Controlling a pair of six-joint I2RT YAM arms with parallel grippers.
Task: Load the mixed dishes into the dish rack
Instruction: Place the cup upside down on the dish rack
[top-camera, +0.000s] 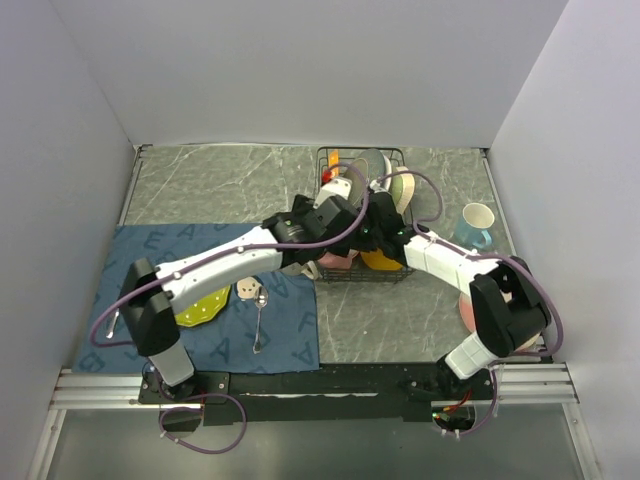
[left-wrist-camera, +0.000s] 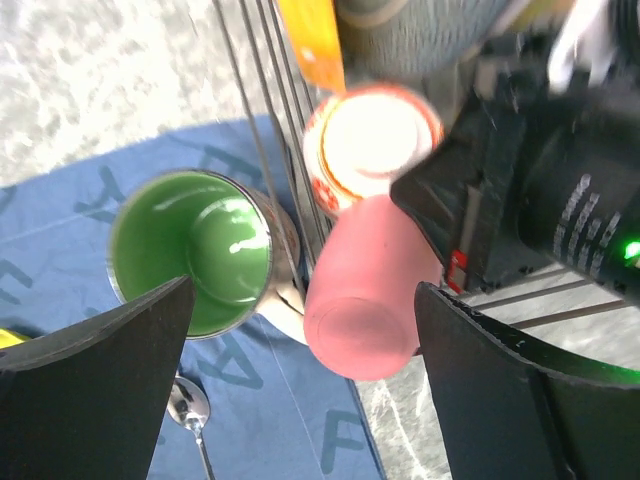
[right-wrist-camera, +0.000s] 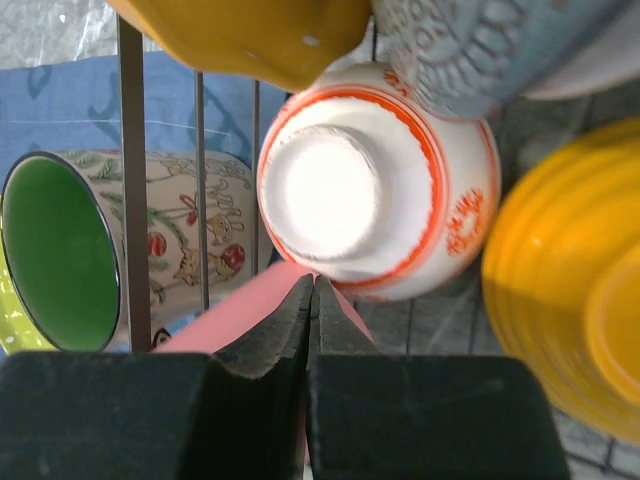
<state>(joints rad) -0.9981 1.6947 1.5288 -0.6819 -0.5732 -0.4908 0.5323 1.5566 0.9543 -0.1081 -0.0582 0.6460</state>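
Walls: plain white panel back wall (top-camera: 320, 70) across the top, matching side walls at left and right.
Table: grey marbled tabletop (top-camera: 220, 185), centre.
Bottom edge: aluminium rail (top-camera: 100, 388).
Light: even, soft.

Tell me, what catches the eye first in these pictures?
The left arm and right arm meet over the black wire dish rack at the table's far middle, crowded with colourful crockery. The left gripper hangs open over a pink cup, and a green-lined mug sits just outside the wires on the blue mat.
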